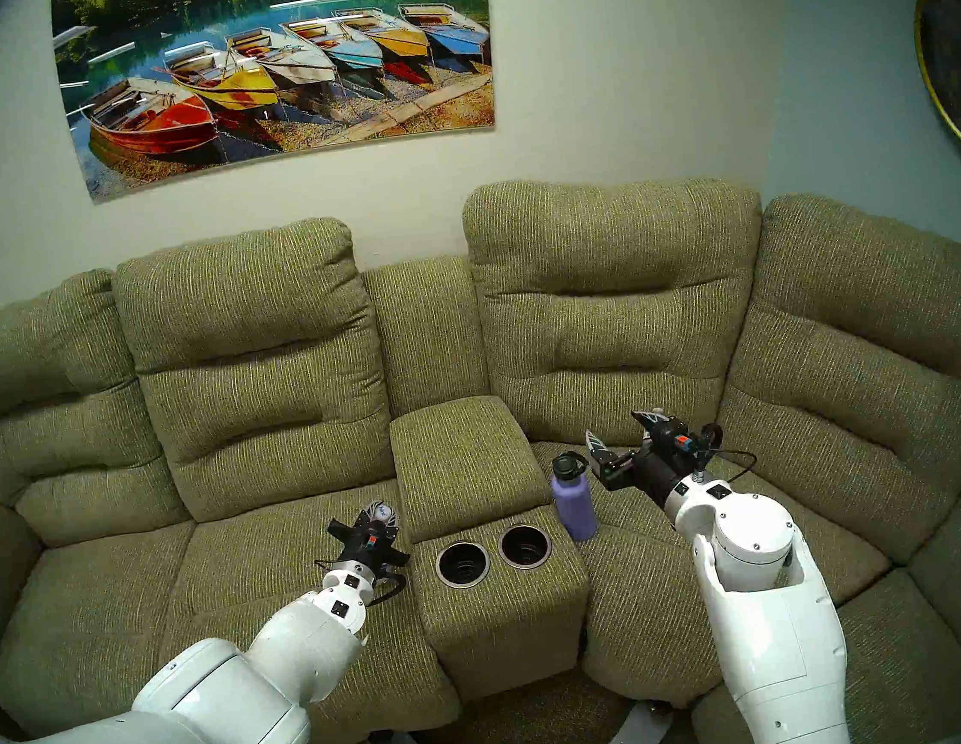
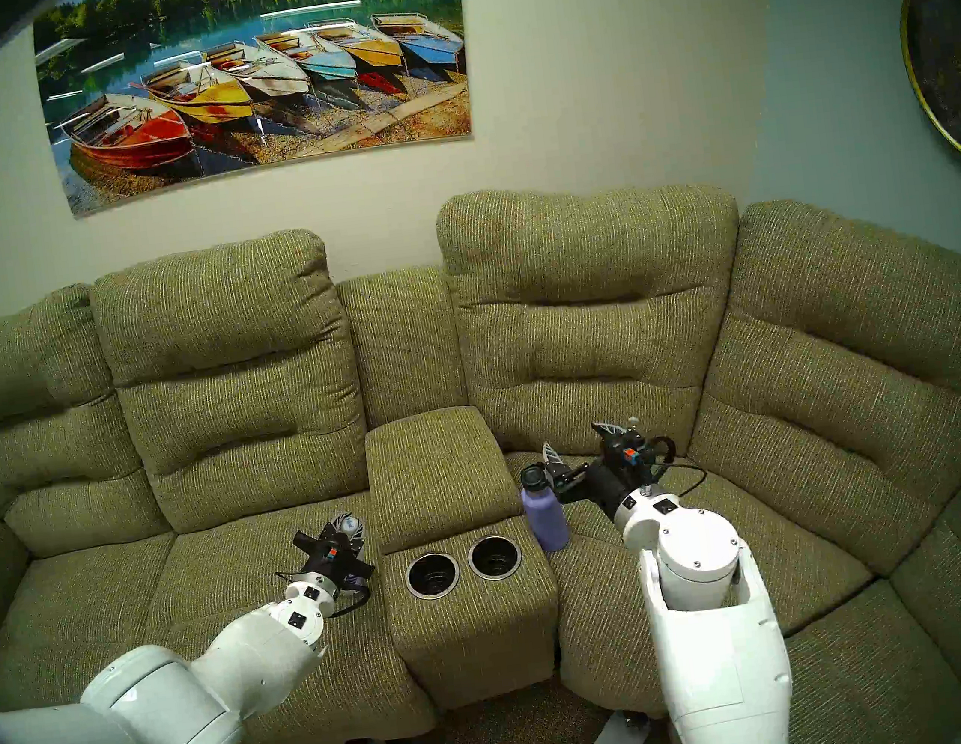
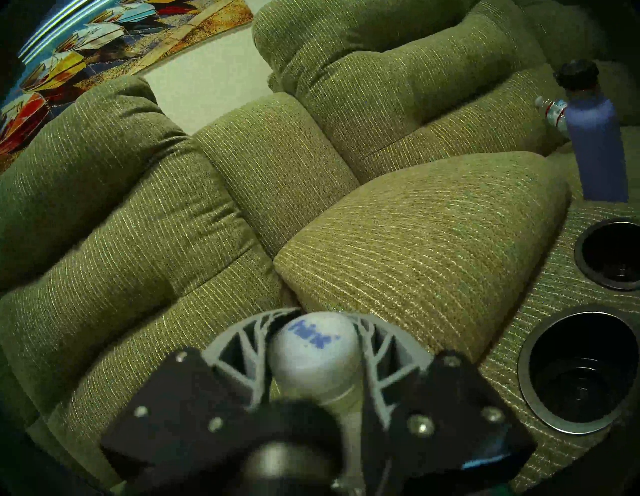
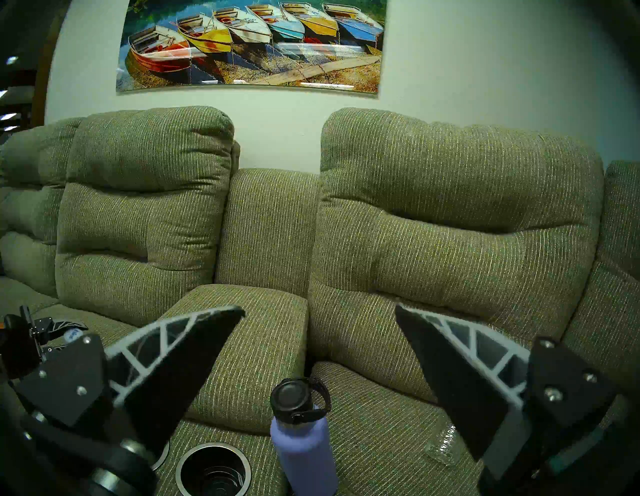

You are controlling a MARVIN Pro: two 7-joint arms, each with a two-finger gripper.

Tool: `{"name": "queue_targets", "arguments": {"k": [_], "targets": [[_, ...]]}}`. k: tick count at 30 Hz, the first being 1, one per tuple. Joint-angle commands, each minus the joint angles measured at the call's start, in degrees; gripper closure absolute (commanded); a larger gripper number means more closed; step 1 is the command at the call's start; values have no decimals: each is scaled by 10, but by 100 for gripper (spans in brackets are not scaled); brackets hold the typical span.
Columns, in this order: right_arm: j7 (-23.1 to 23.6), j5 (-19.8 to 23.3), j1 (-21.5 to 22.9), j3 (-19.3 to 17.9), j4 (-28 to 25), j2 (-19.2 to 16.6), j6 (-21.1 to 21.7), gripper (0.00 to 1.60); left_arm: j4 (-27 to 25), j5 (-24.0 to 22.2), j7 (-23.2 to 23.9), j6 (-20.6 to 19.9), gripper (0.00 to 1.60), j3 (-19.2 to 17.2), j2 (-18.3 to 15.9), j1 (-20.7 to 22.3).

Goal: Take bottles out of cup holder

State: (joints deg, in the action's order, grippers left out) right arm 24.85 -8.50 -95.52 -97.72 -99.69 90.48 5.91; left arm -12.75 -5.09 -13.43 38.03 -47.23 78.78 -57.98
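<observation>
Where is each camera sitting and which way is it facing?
Head stereo left: on the head, looking down at sofa and cup holder; left arm, right arm show.
Head stereo right: nearly identical view; both arms too.
Left wrist: low over left seat, tilted, facing backrest; left gripper shut on white-capped bottle.
Right wrist: over right seat, facing backrest; right gripper open; flask and lying clear bottle below.
Shared: both wrist views show the flask and cup holder.

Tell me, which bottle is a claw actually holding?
The white-capped bottle, gripped in the left claw. The lavender flask stands free on the seat, and a clear bottle lies loose there too.
</observation>
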Motion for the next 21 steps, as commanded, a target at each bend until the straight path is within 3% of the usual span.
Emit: {"name": "queue_targets", "arguments": {"k": [1,3,7,11,21], "targets": [[1,1,5,0,-13,-1,-3,0,13,-3,-2,-1,57,-4,18,29],[1,1,5,0,-13,-1,-3,0,18,-6,0,-1,0,-8,21,30],[1,1,5,0,-13,-1,-3,0,26,-7,-1,7,0,-12,21,35],[1,1,4,0,-14,-1,-3,0,19,-7,-14,42,0,-15,15,33],[0,1,5,0,-12,-1,-3,0,-77,-28,-20,140,0,-40,-18,6]]}}
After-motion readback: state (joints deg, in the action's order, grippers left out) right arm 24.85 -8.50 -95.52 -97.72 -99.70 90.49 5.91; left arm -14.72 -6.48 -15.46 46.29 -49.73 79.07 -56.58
